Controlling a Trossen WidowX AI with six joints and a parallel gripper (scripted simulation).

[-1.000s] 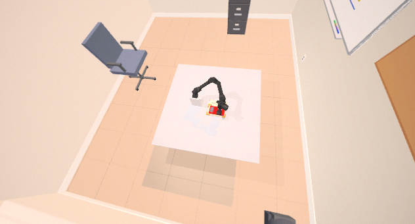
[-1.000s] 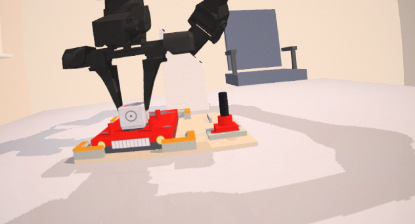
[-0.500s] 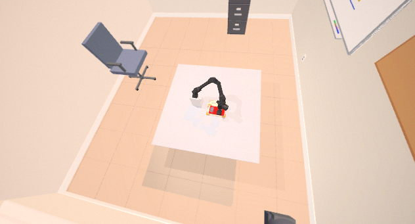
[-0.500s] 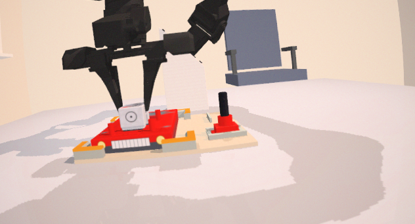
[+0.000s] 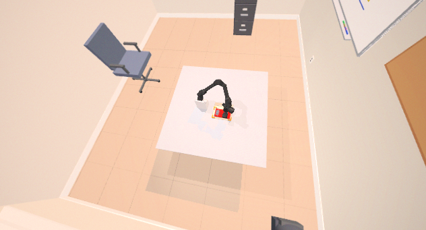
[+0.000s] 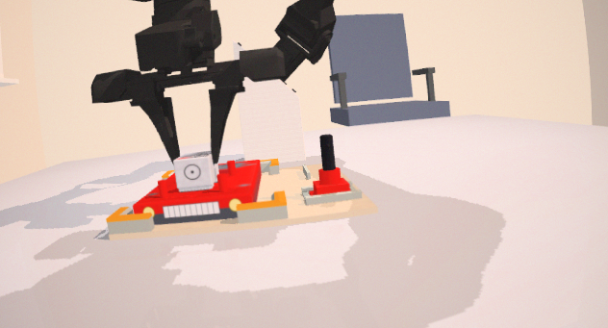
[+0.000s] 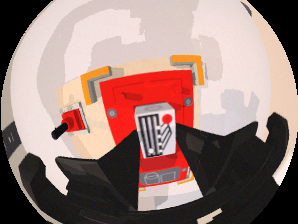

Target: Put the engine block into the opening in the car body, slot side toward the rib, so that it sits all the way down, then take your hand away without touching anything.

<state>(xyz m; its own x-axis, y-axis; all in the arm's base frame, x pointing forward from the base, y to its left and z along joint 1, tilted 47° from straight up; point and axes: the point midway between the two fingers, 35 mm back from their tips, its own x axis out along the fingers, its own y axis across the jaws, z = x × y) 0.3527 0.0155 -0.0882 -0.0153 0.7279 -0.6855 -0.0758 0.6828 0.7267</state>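
The engine block (image 6: 194, 174) (image 7: 155, 131) is a pale grey box with a round mark on its front and dark slots and a red dot on top. My gripper (image 6: 196, 161) (image 7: 157, 138) is shut on it, one finger at each side. The block is roughly upright over the opening of the red car body (image 6: 247, 184) (image 7: 145, 82) (image 5: 220, 115). Its lower edge shows at about the level of the body's top, and most of the block stands above it. Whether its bottom is inside the opening is hidden, and so is the rib.
Orange-topped corner brackets (image 6: 262, 213) (image 7: 187, 60) surround the car body on a tan board (image 6: 289, 182) (image 7: 95, 142). A red piece with an upright black handle (image 6: 327, 154) (image 7: 59, 131) stands beside it on the board. A white upright panel (image 6: 271, 122) is behind.
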